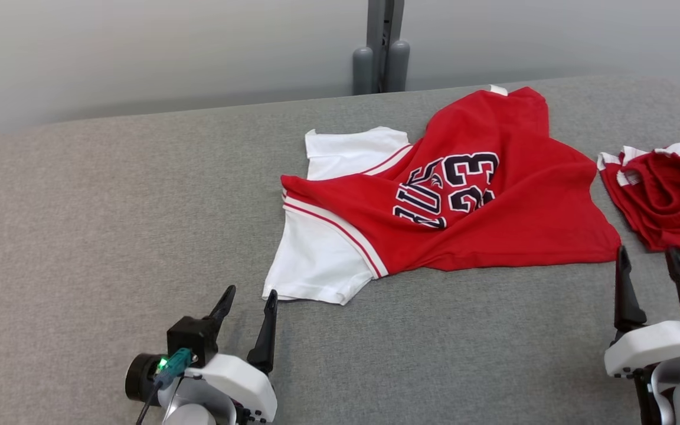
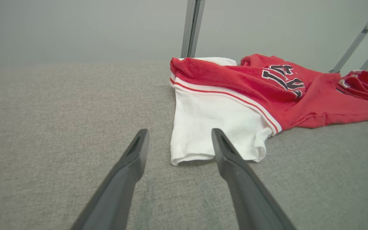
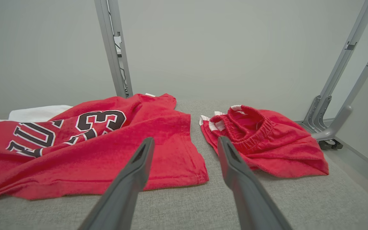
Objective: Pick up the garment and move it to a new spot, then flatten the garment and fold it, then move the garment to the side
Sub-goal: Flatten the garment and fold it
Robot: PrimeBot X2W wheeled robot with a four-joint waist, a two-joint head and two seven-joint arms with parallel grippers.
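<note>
The left gripper is showing two long, dark, tapering fingers rising out of a glossy white moulded wrist shell, and tiny dark screws are dotting its lower edge. A small green light is glowing by a teal plug under a boxy black camera housing, with a thin black cable trailing off. The right gripper is wearing matching dark fingers and a white shell.
</note>
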